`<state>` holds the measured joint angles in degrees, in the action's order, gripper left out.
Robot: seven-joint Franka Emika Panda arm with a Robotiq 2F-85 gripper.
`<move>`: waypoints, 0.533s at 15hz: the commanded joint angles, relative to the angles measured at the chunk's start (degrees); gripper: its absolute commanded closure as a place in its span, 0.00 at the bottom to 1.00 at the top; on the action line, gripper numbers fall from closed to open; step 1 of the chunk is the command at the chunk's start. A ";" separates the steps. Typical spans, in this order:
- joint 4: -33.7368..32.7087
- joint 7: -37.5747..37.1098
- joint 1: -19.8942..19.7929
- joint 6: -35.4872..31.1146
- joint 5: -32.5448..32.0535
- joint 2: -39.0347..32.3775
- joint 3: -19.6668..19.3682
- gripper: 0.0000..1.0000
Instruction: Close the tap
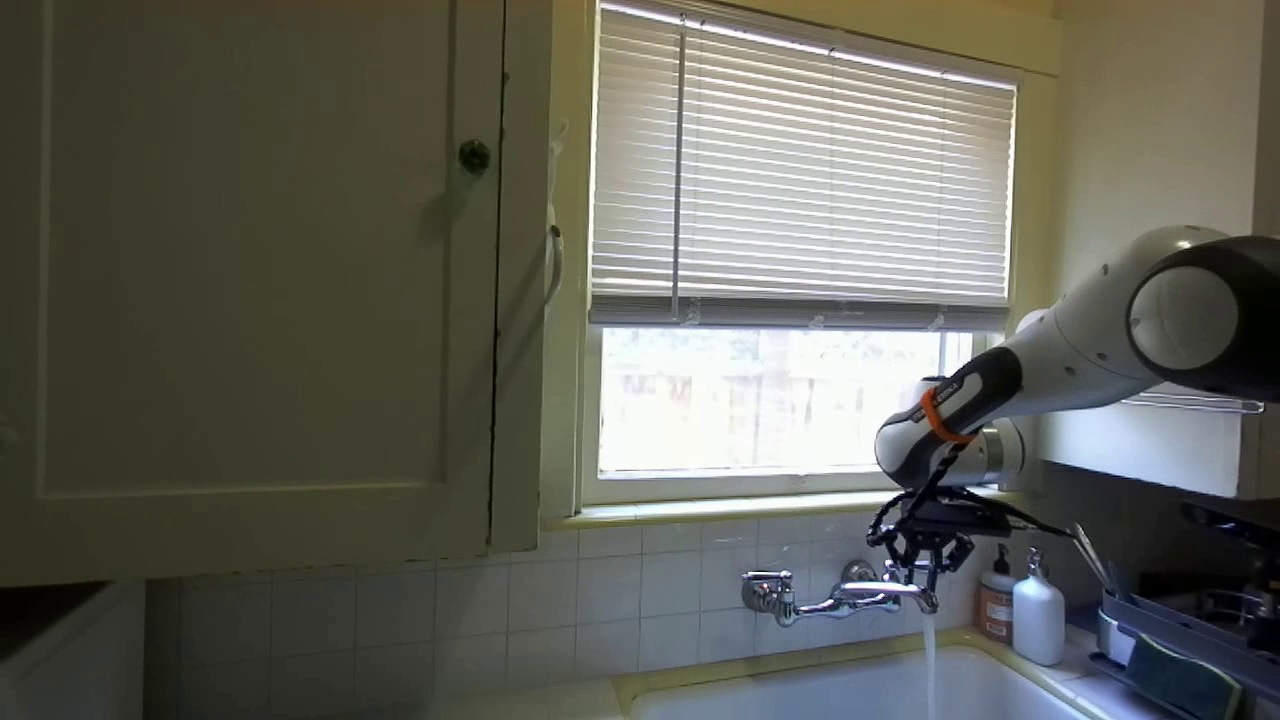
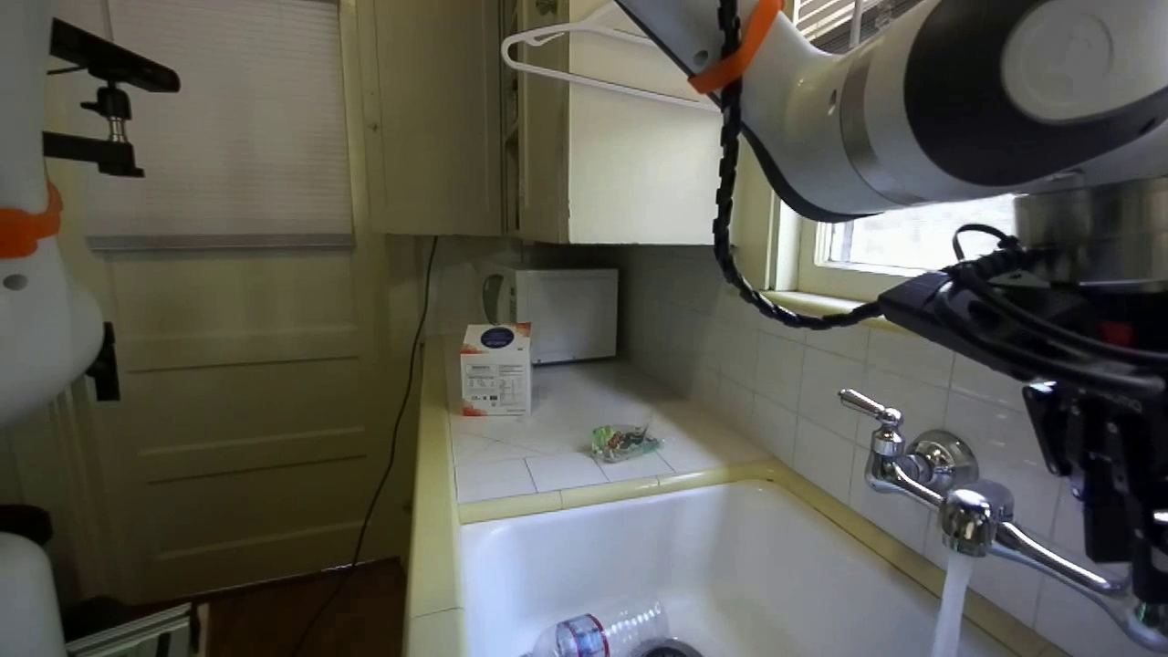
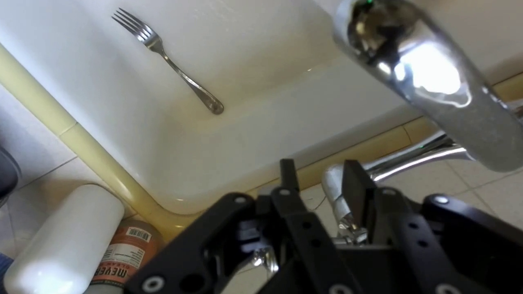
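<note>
The chrome tap (image 1: 845, 597) is on the tiled wall above the sink, in both exterior views (image 2: 972, 520). Water runs from its spout. The handle (image 2: 862, 401) at one end shows plainly; the handle at the other end is largely hidden by my gripper. My gripper (image 1: 922, 572) points down at that end, just beside the spout tip. In the wrist view my gripper (image 3: 319, 173) is open, with a gap between the fingertips. Part of the tap's chrome body (image 3: 335, 188) shows through the gap. The spout (image 3: 441, 81) fills the upper right. I cannot tell whether a finger touches the tap.
A white bottle (image 1: 1038, 618) and an orange-labelled soap bottle (image 1: 996, 602) stand beside the sink corner. A dark dish rack (image 1: 1170, 625) stands further right. A fork (image 3: 179, 73) and a plastic bottle (image 2: 584, 636) lie in the sink (image 2: 730, 547). The window sill (image 1: 700, 512) is above.
</note>
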<state>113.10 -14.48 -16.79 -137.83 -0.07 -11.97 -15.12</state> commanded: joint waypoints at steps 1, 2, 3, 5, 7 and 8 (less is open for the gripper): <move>-3.39 3.57 -0.69 -1.97 3.16 -3.57 -0.10 0.96; -4.29 3.99 -0.82 -2.31 3.38 -4.29 -0.11 1.00; -5.46 4.35 -0.92 -2.68 3.23 -5.05 -0.16 1.00; -7.25 4.77 -0.97 -3.58 2.54 -6.15 -0.36 1.00; -7.89 4.86 -0.76 -3.68 0.95 -6.92 -0.93 1.00; -8.07 4.89 -0.73 -3.82 0.49 -7.19 -1.11 1.00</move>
<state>108.27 -10.75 -17.39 -140.03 1.24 -16.41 -15.37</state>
